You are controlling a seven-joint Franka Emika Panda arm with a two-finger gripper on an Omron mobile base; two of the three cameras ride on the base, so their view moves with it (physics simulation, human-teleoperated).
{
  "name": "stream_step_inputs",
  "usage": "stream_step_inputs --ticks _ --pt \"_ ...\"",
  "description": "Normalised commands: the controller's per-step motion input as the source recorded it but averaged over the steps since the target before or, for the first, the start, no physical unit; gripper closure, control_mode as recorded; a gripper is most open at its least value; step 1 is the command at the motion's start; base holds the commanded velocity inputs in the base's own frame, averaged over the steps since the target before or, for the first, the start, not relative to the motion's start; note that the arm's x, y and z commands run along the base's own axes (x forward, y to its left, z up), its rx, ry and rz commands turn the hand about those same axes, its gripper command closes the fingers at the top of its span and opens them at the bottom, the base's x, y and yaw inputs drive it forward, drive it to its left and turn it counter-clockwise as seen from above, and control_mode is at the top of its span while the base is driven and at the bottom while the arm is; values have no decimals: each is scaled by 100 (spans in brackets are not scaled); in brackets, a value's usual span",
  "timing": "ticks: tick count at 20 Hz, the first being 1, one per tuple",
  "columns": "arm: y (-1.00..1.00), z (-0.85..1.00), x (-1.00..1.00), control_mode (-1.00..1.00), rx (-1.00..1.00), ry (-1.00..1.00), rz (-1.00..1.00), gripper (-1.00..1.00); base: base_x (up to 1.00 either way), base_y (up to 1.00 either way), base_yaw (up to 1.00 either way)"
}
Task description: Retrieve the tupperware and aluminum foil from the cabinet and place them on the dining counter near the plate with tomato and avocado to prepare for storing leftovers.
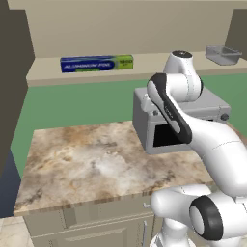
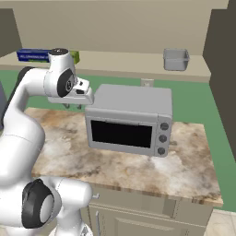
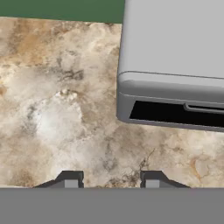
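Observation:
The aluminum foil (image 1: 96, 63), a long blue carton with a lime-green end, lies on the left of the cabinet's pale shelf (image 1: 149, 65). In the right base view my arm hides part of the foil (image 2: 31, 55). The grey tupperware (image 1: 223, 54) (image 2: 175, 59) stands on the same shelf, far to the right. My gripper (image 2: 71, 106) (image 3: 110, 180) hangs open and empty, pointing down over the marbled top beside the oven's left front corner, well below the shelf. The dining counter is out of view.
A big grey oven (image 2: 129, 117) (image 1: 181, 120) (image 3: 175, 65) with a black window stands on the narrow marbled counter (image 1: 87, 164) (image 3: 57, 109), below the shelf. Dark cabinet sides (image 1: 12, 87) (image 2: 223, 69) flank the opening. Beige base cabinets (image 2: 138, 216) sit under the counter.

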Motion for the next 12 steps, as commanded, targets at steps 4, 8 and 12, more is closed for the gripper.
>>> stream_step_inputs --ticks 4,8,12 --pt "0 0 0 -100 0 -2 4 -100 0 0 0" --pt "0 19 0 -100 0 -28 13 -100 0 0 0" --pt "0 50 0 -100 0 -27 6 -100 0 0 0"
